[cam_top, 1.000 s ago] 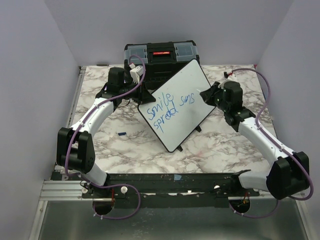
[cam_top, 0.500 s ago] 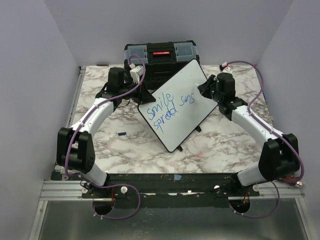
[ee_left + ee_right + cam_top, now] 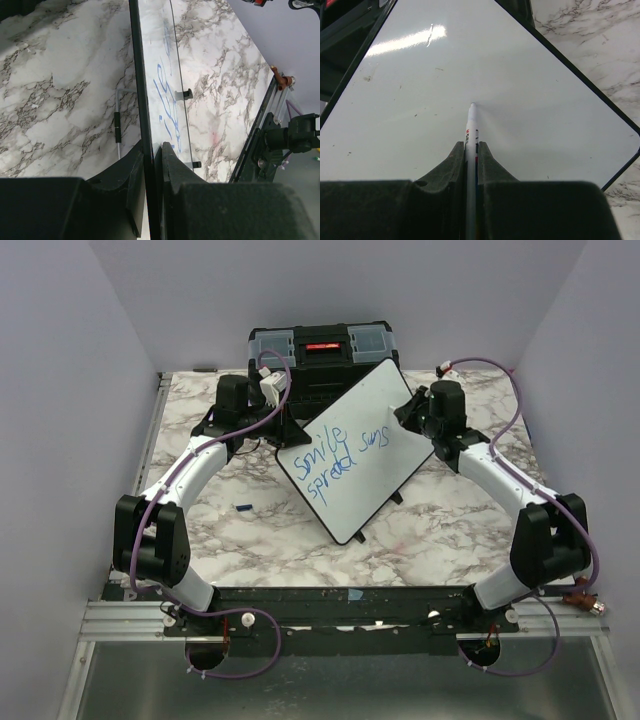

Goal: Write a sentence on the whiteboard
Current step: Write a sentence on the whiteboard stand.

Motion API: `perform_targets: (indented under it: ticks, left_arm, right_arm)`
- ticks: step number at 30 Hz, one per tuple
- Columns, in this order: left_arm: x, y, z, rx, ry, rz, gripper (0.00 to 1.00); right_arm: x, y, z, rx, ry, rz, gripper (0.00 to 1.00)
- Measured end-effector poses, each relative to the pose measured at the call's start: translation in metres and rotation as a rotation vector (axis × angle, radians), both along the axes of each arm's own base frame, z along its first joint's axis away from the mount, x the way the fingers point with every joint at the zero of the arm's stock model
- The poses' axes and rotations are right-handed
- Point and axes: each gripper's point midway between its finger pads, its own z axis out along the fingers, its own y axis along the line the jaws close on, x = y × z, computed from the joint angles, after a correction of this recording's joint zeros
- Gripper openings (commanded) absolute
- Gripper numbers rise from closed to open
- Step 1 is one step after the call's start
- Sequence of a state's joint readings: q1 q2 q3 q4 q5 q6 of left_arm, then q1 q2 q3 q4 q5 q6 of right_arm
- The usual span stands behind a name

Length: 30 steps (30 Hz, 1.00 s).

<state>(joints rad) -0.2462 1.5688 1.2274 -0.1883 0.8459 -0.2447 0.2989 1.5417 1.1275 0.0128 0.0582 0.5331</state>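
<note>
Since earlier frames: your right gripper (image 3: 410,412) has moved up-left along whiteboard (image 3: 372,405) toward its upper right edge, elbow drawn in. Left arm and board unmoved.
Whiteboard: glossy white, thin black rim, standing tilted on a stand on marble table (image 3: 450,525), before black toolbox (image 3: 320,348).
Sentence (image 3: 345,458): blue, slanted, two lines, "Smile / spread suns".
Left gripper (image 3: 152,150) clamps board's left rim.
Right gripper (image 3: 471,146) pinches white marker (image 3: 471,122); tip over bare white area, contact unclear.
</note>
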Motion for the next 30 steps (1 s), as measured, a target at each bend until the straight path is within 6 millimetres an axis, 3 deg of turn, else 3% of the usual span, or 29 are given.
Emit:
perform_targets:
  ticks: [30]
  left_arm:
    - [0.0, 0.0, -0.0001, 0.0, 0.0, 0.0, 0.0]
  right_arm:
    - [0.0012, 0.0061, -0.0072, 0.025, 0.0, 0.05, 0.01]
